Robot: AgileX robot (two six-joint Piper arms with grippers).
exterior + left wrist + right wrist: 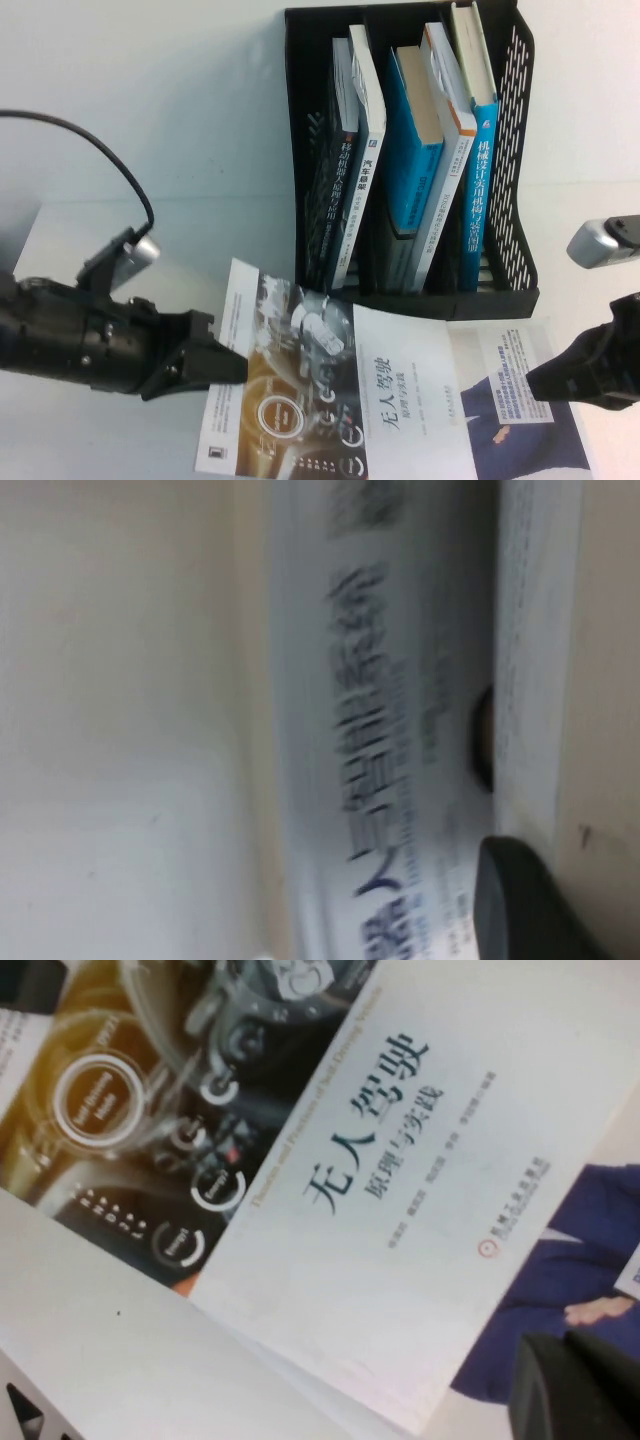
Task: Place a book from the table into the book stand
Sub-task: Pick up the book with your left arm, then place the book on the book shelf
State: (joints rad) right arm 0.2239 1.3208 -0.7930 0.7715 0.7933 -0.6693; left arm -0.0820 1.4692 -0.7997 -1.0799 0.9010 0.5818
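The white surface (150, 130) filled the frame I was watching from the high camera. The book stand (515, 180) stood upright at upper centre-right, its three slots holding several blue-spined books (425, 170). Just below its front lip the book (340, 400) was held tilted off the table at lower centre, cover up with its dark circular graphic and black title showing. It overlapped a second white book (520, 410) picturing a blue suit at lower right. My left tool (225, 362) sat at lower left, its tip touching the book's left edge; it was clenched on the book. My right tool (545, 385) hovered at the lower right over the second book, and it was shut on nothing.
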